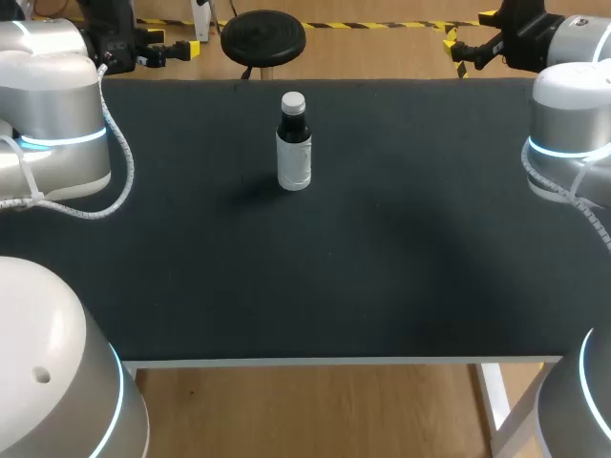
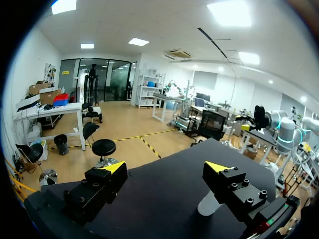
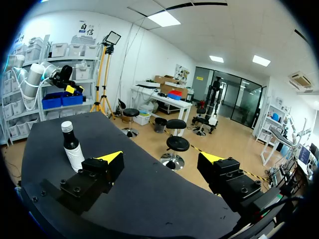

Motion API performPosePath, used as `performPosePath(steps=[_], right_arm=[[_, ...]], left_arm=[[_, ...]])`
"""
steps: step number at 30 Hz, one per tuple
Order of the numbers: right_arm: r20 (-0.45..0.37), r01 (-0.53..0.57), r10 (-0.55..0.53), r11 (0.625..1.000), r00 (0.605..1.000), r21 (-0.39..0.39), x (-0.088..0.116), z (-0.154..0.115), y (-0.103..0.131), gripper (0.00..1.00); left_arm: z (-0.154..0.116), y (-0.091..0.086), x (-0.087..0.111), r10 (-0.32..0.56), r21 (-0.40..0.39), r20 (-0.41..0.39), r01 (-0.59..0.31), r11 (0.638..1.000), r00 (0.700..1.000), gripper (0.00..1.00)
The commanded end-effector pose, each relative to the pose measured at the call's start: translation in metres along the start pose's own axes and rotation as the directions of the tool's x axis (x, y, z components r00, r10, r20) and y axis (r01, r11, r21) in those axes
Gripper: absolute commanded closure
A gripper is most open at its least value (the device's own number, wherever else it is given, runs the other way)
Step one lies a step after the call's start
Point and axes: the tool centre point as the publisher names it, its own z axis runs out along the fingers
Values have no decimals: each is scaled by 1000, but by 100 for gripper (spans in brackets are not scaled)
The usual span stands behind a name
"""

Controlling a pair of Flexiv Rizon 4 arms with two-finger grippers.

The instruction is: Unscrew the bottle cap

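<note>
My left gripper point(image 2: 165, 168) is wide open and holds nothing. The bottle point(image 1: 294, 143) stands upright on the black table point(image 1: 401, 248), near the middle and toward the far edge. Its pale cap point(image 1: 293, 101) is on it, and it is well apart from both my grippers. My right gripper point(image 3: 160, 158) is also wide open and empty.

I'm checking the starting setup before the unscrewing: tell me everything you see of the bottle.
The bottle stands upright on the black table, toward its far edge near the middle. Small, dark body, white label wrapped round its lower part, pale grey cap on the neck. Only the table touches it.
</note>
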Motion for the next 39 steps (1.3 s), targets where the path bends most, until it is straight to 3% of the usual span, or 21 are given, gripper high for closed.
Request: performPosePath(steps=[1, 12, 17, 19, 23, 28, 36, 39], right_arm=[[-2, 0, 0, 1000, 1000, 1, -1, 1, 0, 0], [-2, 0, 0, 1000, 1000, 1, -1, 1, 0, 0], [-2, 0, 0, 1000, 1000, 1, -1, 1, 0, 0], [-2, 0, 0, 1000, 1000, 1, -1, 1, 0, 0], [-2, 0, 0, 1000, 1000, 1, -1, 1, 0, 0], [-2, 0, 0, 1000, 1000, 1, -1, 1, 0, 0], [-2, 0, 0, 1000, 1000, 1, -1, 1, 0, 0], [-2, 0, 0, 1000, 1000, 1, -1, 1, 0, 0]], left_arm=[[0, 0, 0, 0, -2, -1, 0, 1000, 1000, 0], [0, 0, 0, 0, -2, -1, 0, 1000, 1000, 0], [8, 9, 8, 88, 9, -119, -87, 996, 989, 0], [10, 13, 13, 141, 36, -196, -136, 990, 970, 0], [12, 23, 20, 234, 60, -269, -226, 972, 934, 0], [13, 35, 27, 352, 151, -343, -319, 936, 871, 0], [23, 51, 47, 413, 207, -406, -358, 911, 815, 0], [30, 57, 58, 407, 200, -418, -355, 913, 812, 0]])
